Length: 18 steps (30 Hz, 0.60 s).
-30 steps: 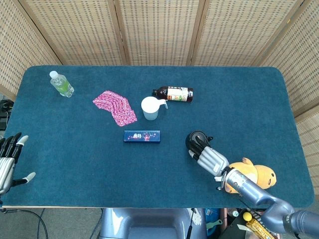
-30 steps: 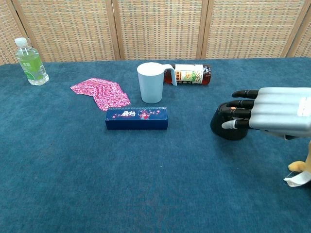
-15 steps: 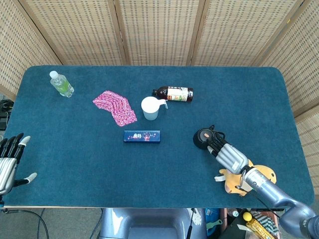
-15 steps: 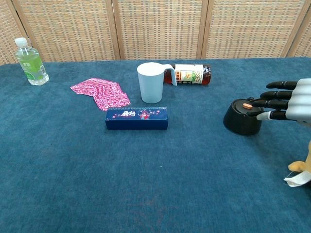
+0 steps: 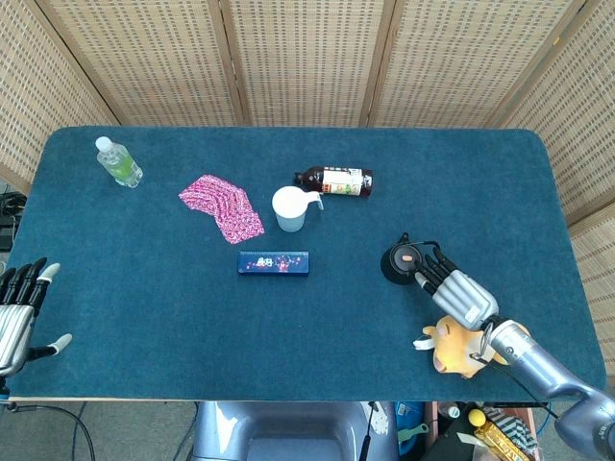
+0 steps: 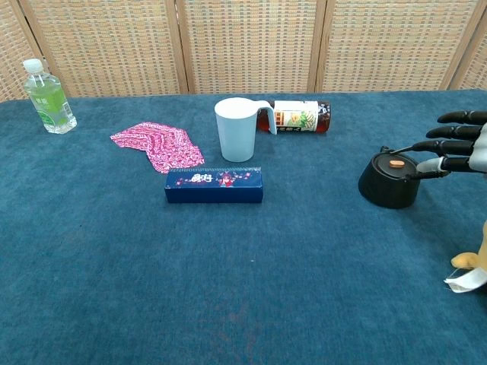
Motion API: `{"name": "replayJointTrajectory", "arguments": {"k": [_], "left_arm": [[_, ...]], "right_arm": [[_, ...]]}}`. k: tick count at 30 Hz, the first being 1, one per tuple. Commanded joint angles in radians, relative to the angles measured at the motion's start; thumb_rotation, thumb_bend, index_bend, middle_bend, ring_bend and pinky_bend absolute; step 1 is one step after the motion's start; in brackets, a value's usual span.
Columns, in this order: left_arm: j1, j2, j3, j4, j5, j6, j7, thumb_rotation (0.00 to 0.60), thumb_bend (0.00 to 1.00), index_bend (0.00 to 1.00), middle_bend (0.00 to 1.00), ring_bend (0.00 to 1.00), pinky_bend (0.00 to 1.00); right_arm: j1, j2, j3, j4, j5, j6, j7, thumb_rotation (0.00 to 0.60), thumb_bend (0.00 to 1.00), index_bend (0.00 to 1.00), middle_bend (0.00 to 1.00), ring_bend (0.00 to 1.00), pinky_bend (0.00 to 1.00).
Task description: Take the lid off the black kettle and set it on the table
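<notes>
The black kettle [image 5: 400, 263] [image 6: 389, 183] stands on the blue table right of centre. Its lid with an orange knob [image 5: 407, 257] [image 6: 396, 163] sits on top of it. My right hand [image 5: 459, 291] [image 6: 461, 144] lies just right of the kettle, fingers stretched out and apart towards it. One fingertip [image 6: 431, 169] touches the thin wire handle; nothing is gripped. My left hand [image 5: 19, 313] hovers at the table's near left edge with spread fingers, holding nothing.
A blue box [image 5: 274, 262] [image 6: 214, 185], a white cup [image 5: 288, 209] [image 6: 235, 129], a lying brown bottle [image 5: 336, 180] [image 6: 299, 116], a pink cloth [image 5: 223, 206] [image 6: 158, 146] and a water bottle [image 5: 118, 161] [image 6: 49, 96] lie further left. A yellow plush toy [image 5: 461, 346] [image 6: 466, 262] sits under my right forearm.
My right hand has drawn back to the right, uncovering the kettle. The kettle itself has shifted a little to the right with it. The left hand has barely moved.
</notes>
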Motion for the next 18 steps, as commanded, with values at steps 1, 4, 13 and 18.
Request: {"name": "replayJointTrajectory", "arguments": {"k": [1,4,13,18], "left_arm": [[-0.002,-0.001,-0.001,0.001,-0.001,-0.002,-0.002,0.6,0.07,0.0,0.0,0.0,0.0],[-0.003,-0.003,-0.003,0.007,0.003,0.002,-0.005,0.6,0.07,0.0,0.0,0.0,0.0],[-0.006,-0.006,-0.005,0.017,-0.001,-0.002,-0.015,0.6,0.07,0.0,0.0,0.0,0.0],[-0.006,-0.004,-0.01,0.022,-0.003,0.002,-0.028,0.6,0.07,0.0,0.0,0.0,0.0]], "right_arm": [[-0.006,0.001,0.022,0.002,-0.05,0.16,0.297,0.6,0.55,0.13,0.0,0.0,0.0],[0.005,0.015,0.072,-0.058,0.045,0.131,0.388,0.6,0.38,0.16,0.0,0.0,0.0],[0.073,-0.03,0.213,-0.145,0.39,-0.027,0.405,0.6,0.37,0.34,0.0,0.0,0.0],[0.123,-0.085,0.242,-0.137,0.625,-0.113,0.328,0.6,0.44,0.41,0.0,0.0,0.0]]}}
